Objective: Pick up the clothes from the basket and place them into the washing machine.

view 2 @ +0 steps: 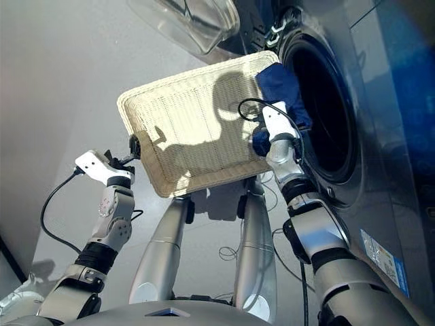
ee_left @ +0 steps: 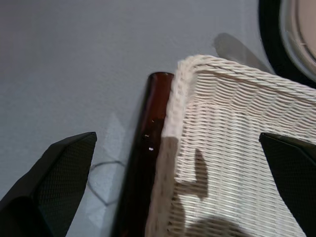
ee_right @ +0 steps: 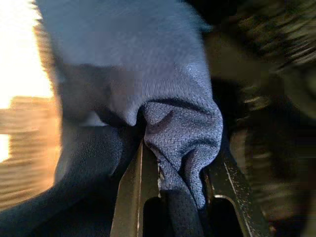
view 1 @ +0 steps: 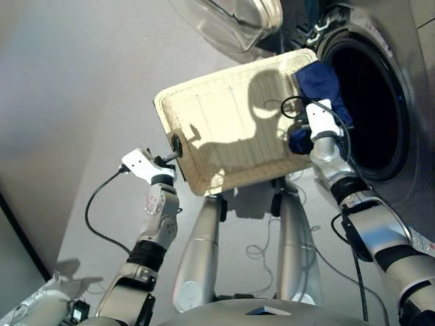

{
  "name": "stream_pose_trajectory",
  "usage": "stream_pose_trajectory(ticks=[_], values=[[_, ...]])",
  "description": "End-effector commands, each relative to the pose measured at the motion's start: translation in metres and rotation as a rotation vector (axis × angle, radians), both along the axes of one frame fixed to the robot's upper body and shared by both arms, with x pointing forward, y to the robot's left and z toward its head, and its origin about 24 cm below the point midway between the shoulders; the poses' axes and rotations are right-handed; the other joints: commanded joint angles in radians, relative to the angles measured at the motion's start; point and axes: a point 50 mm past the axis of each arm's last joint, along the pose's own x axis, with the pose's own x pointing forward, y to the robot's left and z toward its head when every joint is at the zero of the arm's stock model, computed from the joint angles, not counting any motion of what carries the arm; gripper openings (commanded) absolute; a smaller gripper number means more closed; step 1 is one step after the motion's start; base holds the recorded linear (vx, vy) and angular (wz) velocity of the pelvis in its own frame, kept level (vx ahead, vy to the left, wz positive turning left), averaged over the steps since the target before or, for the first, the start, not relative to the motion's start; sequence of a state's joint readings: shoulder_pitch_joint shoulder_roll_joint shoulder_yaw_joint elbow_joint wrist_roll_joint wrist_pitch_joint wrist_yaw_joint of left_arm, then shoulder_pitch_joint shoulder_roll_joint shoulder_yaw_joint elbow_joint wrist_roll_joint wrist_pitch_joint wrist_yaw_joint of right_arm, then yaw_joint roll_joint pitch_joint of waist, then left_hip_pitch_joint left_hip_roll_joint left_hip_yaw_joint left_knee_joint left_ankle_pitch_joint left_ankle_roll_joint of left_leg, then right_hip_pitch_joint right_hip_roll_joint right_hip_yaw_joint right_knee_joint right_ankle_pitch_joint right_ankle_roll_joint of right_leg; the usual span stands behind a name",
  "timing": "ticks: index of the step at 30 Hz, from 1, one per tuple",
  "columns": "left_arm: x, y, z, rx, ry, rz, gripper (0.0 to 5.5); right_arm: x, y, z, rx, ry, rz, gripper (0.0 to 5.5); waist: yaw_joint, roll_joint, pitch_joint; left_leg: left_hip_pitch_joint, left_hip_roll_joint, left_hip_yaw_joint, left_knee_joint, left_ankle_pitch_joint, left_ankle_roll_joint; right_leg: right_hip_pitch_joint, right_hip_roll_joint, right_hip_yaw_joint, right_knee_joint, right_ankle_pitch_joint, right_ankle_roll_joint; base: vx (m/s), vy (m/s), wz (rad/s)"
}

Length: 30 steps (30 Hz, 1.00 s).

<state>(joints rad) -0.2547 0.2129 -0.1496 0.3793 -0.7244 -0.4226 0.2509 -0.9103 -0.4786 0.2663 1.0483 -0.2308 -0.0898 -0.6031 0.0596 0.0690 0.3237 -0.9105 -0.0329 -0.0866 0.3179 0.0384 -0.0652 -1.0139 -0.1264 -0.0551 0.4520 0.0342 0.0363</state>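
The cream wicker basket (view 1: 217, 129) lies in front of the washing machine (view 1: 380, 41), its right end at the dark round porthole (view 1: 370, 102). A navy blue garment (view 1: 319, 80) hangs at that right end, beside the porthole's rim. My right gripper (view 1: 311, 103) is shut on the navy cloth (ee_right: 177, 138), which bunches between its fingers and hides most of them. My left gripper (view 1: 173, 151) stands open at the basket's left end, its fingers (ee_left: 54, 173) astride the rim (ee_left: 182, 98) and a dark brown handle (ee_left: 145, 158). No red-orange or black garment is in view.
The clear glass door (view 1: 234, 20) is swung open above the basket's far edge. Black cables trail from both wrists, one looping by the right gripper (view 1: 292, 105). Grey floor (view 1: 68, 102) spreads to the left of the basket.
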Motion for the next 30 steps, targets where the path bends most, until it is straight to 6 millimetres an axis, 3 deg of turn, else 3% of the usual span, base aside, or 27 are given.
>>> stream_pose_trajectory(ticks=[1, 6, 11, 14, 19, 20, 21, 25, 30], values=[[-0.01, 0.021, 0.008, 0.065, -0.063, 0.086, 5.5, -0.002, -0.036, 0.061, -0.079, -0.204, -0.203, 0.0, 0.003, 0.031, -0.045, -0.065, -0.066, 0.033, -0.032, -0.022, 0.089, 0.003, 0.052, -0.055, -0.073, -0.004, 0.009, 0.0, 0.0, 0.0], [-0.017, 0.023, 0.004, 0.082, -0.046, 0.074, 5.5, -0.012, -0.069, 0.113, -0.213, -0.305, -0.425, 0.0, 0.019, 0.036, -0.032, -0.132, -0.065, 0.042, 0.014, -0.033, 0.095, -0.069, 0.046, -0.043, -0.022, -0.01, 0.009, 0.0, 0.0, 0.0], [-0.017, 0.023, 0.0, 0.067, -0.021, 0.069, 5.5, -0.022, -0.087, 0.153, -0.117, -0.367, -0.541, 0.0, 0.018, 0.032, -0.024, -0.203, -0.069, 0.049, 0.097, -0.057, 0.097, -0.135, 0.049, -0.04, 0.062, -0.026, 0.004, 0.0, 0.0, 0.0], [-0.018, 0.02, 0.001, 0.037, -0.023, 0.075, 5.5, -0.025, -0.092, 0.156, 0.009, -0.404, -0.584, 0.0, 0.014, 0.032, -0.016, -0.254, -0.073, 0.053, 0.174, -0.082, 0.101, -0.182, 0.049, -0.041, 0.135, -0.048, -0.001, 0.0, 0.0, 0.0], [-0.018, 0.019, 0.0, 0.007, -0.014, 0.076, 5.5, -0.014, -0.078, 0.142, 0.197, -0.4, -0.512, 0.0, 0.004, 0.019, -0.013, -0.32, -0.079, 0.063, 0.317, -0.136, 0.112, -0.244, 0.057, -0.037, 0.269, -0.091, -0.012, 0.0, 0.0, 0.0], [-0.017, 0.019, 0.002, -0.001, -0.019, 0.079, 5.5, -0.01, -0.071, 0.141, 0.239, -0.404, -0.472, 2.55, 0.002, 0.018, -0.01, -0.327, -0.079, 0.065, 0.343, -0.144, 0.113, -0.253, 0.059, -0.036, 0.299, -0.098, -0.012, 0.0, 0.0, 0.0], [-0.017, 0.019, 0.002, -0.004, -0.023, 0.08, 5.5, -0.008, -0.068, 0.136, 0.268, -0.396, -0.449, 5.5, -0.002, 0.016, -0.008, -0.335, -0.082, 0.065, 0.368, -0.153, 0.114, -0.261, 0.057, -0.035, 0.32, -0.107, -0.015, 0.0, 0.0, 0.0], [-0.02, 0.021, 0.001, -0.006, -0.018, 0.082, 5.5, -0.001, -0.058, 0.114, 0.4, -0.364, -0.383, 5.5, -0.007, 0.009, -0.019, -0.338, -0.089, 0.07, 0.414, -0.179, 0.117, -0.26, 0.056, -0.036, 0.355, -0.127, -0.021, 0.0, 0.0, 0.0], [-0.023, 0.03, -0.001, -0.006, -0.017, 0.111, 5.5, 0.004, -0.047, 0.082, 0.494, -0.323, -0.268, 5.5, -0.011, -0.004, -0.036, -0.312, -0.089, 0.068, 0.39, -0.178, 0.117, -0.235, 0.055, -0.036, 0.333, -0.123, -0.02, 0.0, 0.0, 0.0]])
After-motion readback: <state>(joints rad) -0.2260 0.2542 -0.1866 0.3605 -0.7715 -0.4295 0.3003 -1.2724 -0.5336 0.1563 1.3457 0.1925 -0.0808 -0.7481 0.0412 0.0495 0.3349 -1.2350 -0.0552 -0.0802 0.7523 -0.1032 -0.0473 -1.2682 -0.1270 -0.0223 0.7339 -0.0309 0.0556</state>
